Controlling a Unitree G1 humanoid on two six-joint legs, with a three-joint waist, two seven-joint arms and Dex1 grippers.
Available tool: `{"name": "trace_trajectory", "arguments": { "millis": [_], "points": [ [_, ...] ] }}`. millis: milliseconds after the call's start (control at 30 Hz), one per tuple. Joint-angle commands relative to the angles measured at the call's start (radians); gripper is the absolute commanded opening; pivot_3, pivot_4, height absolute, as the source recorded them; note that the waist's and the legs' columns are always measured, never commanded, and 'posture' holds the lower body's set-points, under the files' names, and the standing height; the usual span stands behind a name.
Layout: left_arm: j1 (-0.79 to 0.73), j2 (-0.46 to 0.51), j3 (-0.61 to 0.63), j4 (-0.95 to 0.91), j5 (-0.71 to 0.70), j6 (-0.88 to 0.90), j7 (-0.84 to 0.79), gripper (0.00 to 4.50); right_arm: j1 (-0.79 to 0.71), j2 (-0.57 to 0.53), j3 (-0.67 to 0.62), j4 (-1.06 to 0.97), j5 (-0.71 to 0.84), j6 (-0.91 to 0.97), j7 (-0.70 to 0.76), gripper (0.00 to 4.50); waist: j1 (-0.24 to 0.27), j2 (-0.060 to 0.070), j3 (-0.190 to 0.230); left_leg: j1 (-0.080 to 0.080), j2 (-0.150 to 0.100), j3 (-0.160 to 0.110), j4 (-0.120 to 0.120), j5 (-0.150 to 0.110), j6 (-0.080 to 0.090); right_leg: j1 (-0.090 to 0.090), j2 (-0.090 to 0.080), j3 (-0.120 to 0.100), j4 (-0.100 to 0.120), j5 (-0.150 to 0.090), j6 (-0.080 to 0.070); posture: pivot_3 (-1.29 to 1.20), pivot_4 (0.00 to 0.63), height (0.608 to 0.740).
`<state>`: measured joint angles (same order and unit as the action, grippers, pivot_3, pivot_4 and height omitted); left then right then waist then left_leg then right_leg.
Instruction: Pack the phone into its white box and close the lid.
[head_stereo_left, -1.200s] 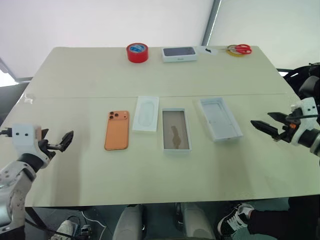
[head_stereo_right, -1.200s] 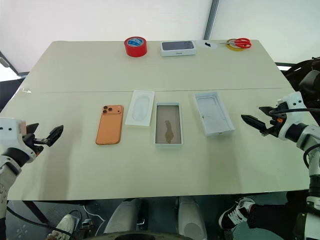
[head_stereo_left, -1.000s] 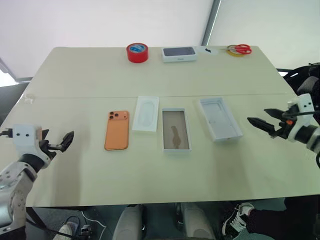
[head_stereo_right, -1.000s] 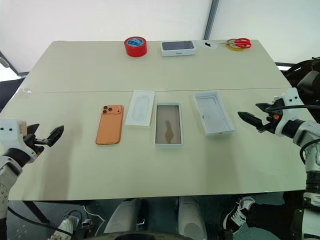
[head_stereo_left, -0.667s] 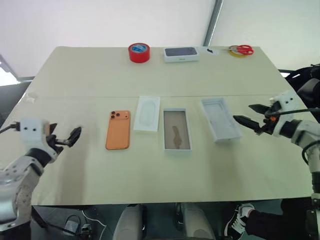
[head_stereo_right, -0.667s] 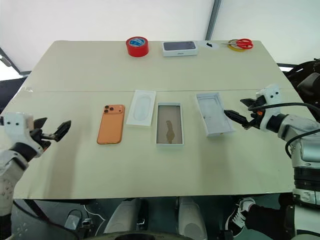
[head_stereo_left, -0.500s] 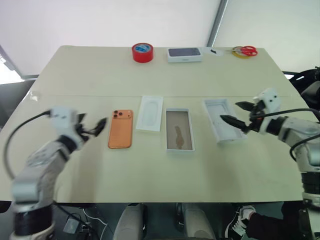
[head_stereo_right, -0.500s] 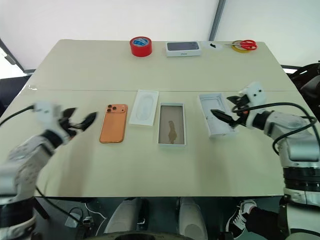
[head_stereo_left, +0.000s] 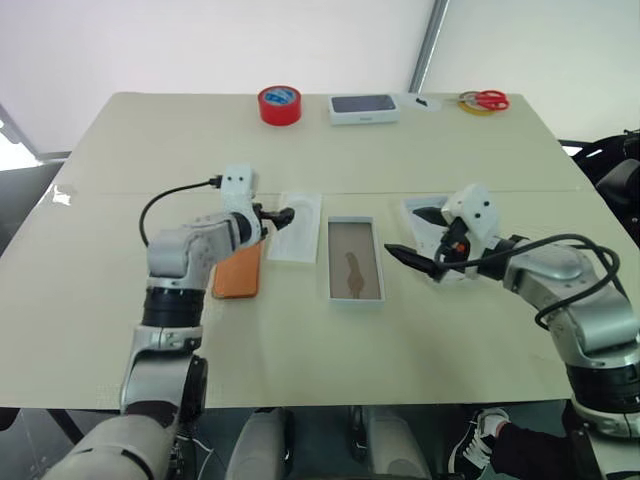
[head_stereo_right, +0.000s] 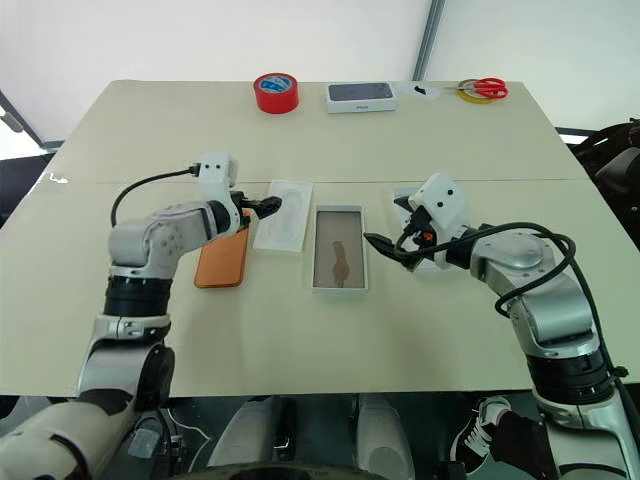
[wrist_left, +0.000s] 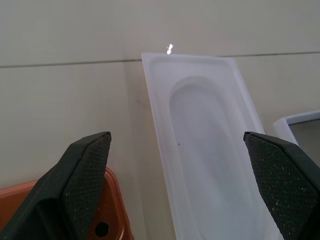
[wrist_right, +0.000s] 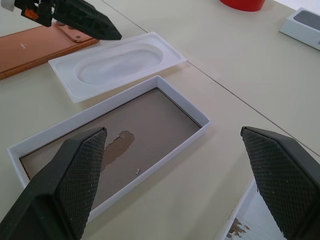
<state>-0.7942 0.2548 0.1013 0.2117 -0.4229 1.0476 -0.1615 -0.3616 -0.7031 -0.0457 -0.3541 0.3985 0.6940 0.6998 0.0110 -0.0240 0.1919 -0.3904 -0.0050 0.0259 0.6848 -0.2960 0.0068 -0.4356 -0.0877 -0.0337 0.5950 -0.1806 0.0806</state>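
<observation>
On the pale beige table (head_stereo_left: 320, 150) the slim orange smartphone (head_stereo_left: 238, 276) lies flat with its camera lenses toward the far side, its upper part hidden under the left forearm in the head views. Just to its right sits a flat white moulded insert with an oval recess (head_stereo_left: 296, 228), then the shallow white cardboard tray with a brownish floor (head_stereo_left: 355, 260), empty. The white rectangular lid (head_stereo_left: 425, 222) lies further right, open side up as far as can be judged, mostly covered by the right arm. The left gripper (head_stereo_left: 275, 217) hovers over the near left edge of the insert, above the phone's lens corner, its black fingers spread wide and holding nothing. The right gripper (head_stereo_left: 415, 241) reaches leftward between lid and tray, fingers likewise wide apart and empty. Along the far edge stand a red tape roll (head_stereo_left: 279, 104), a white box with a dark top (head_stereo_left: 364, 108) and red-handled scissors (head_stereo_left: 482, 99).
</observation>
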Motion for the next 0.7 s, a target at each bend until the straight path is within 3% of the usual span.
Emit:
{"name": "trace_trajectory", "arguments": {
  "millis": [33,267,367,600,700],
  "points": [
    [-0.087,-0.015,-0.019,0.079,0.019,0.052,-0.009,4.45,0.013,-0.024,-0.011,-0.080,0.022,-0.003,0.029,4.50,0.002,0.000,0.000,0.000,0.000,0.000,0.000,0.000,0.000,0.000,0.000,0.000,0.000,0.000,0.000,0.00,0.150,0.736],
    [-0.147,-0.061,0.017,0.179,-0.005,0.134,-0.035,4.45,0.054,-0.078,0.031,-0.152,0.021,0.014,0.083,4.50,0.002,0.000,0.000,0.000,0.000,0.000,0.000,0.000,0.000,0.000,-0.001,0.000,0.000,0.000,0.000,0.00,0.150,0.736],
    [-0.162,-0.078,0.055,0.229,0.001,0.133,-0.011,3.69,0.049,-0.110,0.080,-0.170,0.006,0.029,0.105,4.50,0.002,0.000,0.000,0.000,0.000,0.000,0.000,0.000,0.000,0.000,-0.001,0.000,0.000,0.000,0.000,0.00,0.150,0.736],
    [-0.170,-0.084,0.095,0.242,0.012,0.138,0.010,0.01,0.012,-0.153,0.246,-0.184,-0.063,0.029,0.163,4.50,0.003,0.000,0.000,0.000,0.000,-0.001,0.000,0.000,0.000,0.000,-0.001,0.000,0.000,0.000,0.000,0.00,0.150,0.736],
    [-0.172,-0.085,0.146,0.231,0.005,0.110,0.036,0.01,-0.019,-0.139,0.344,-0.161,-0.118,0.054,0.159,4.50,0.001,0.000,0.000,0.000,0.000,-0.001,0.000,0.000,-0.001,0.001,-0.001,0.000,0.000,0.000,0.000,0.00,0.150,0.736]
  ]
}}
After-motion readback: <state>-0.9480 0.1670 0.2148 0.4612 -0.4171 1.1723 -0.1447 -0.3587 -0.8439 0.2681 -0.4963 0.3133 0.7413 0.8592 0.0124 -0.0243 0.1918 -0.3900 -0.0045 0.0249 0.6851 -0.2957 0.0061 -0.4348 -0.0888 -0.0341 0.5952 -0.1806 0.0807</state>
